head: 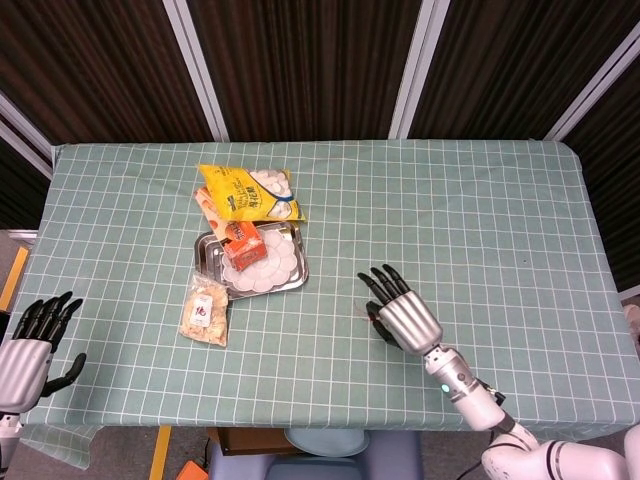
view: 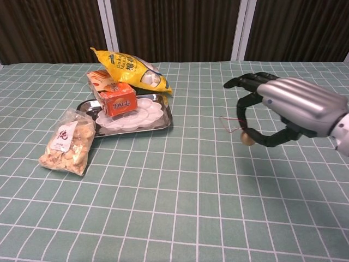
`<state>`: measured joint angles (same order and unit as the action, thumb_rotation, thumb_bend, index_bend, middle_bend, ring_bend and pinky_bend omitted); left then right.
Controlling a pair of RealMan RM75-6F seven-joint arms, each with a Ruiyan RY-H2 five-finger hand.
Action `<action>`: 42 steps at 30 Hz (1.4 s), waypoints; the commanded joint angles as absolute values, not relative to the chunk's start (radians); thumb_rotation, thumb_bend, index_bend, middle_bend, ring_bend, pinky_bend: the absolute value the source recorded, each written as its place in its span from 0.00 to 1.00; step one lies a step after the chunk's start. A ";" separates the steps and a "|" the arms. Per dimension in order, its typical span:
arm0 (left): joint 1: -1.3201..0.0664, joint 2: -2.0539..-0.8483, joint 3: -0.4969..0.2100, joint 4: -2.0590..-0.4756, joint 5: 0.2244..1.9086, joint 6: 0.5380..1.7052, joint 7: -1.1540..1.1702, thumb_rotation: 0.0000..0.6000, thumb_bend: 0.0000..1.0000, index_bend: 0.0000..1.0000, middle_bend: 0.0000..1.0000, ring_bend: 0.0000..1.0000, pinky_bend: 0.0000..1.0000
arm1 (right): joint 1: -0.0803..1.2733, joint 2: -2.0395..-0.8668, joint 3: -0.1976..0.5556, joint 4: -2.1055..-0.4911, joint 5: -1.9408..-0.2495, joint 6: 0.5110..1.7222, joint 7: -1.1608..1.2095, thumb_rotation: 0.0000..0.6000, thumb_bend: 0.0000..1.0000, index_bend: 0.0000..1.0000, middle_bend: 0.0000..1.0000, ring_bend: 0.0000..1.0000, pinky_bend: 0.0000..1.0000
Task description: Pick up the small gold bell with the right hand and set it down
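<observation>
The small gold bell (view: 248, 138) with a thin red string hangs above the cloth, pinched between the thumb and a finger of my right hand (view: 283, 112). In the head view the right hand (head: 404, 316) hovers over the table's front middle and covers the bell. My left hand (head: 28, 352) is at the far left, off the table's front corner, fingers apart and holding nothing.
A steel tray (head: 207, 258) holds a white dish and an orange box (head: 243, 243). A yellow snack bag (head: 248, 193) lies behind it, and a clear bag of snacks (head: 204, 309) lies in front. The green checked cloth (head: 460, 220) covers the table.
</observation>
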<state>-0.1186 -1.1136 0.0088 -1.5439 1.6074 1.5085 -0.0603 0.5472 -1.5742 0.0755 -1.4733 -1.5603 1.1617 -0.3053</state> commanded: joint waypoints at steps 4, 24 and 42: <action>-0.123 -1.114 0.012 -1.533 1.606 1.494 -0.078 1.00 0.40 0.00 0.00 0.00 0.05 | 0.497 -1.526 0.031 -1.474 -1.581 1.222 -0.321 1.00 0.55 0.86 0.18 0.00 0.00; -0.132 -1.117 0.010 -1.528 1.607 1.482 -0.081 1.00 0.40 0.00 0.00 0.00 0.05 | 0.523 -1.605 0.027 -1.399 -1.572 1.164 -0.311 1.00 0.55 0.86 0.18 0.00 0.00; -0.137 -1.119 0.014 -1.529 1.604 1.465 -0.073 1.00 0.40 0.00 0.00 0.00 0.05 | 0.524 -1.661 0.008 -1.319 -1.568 1.136 -0.294 1.00 0.55 0.86 0.19 0.00 0.00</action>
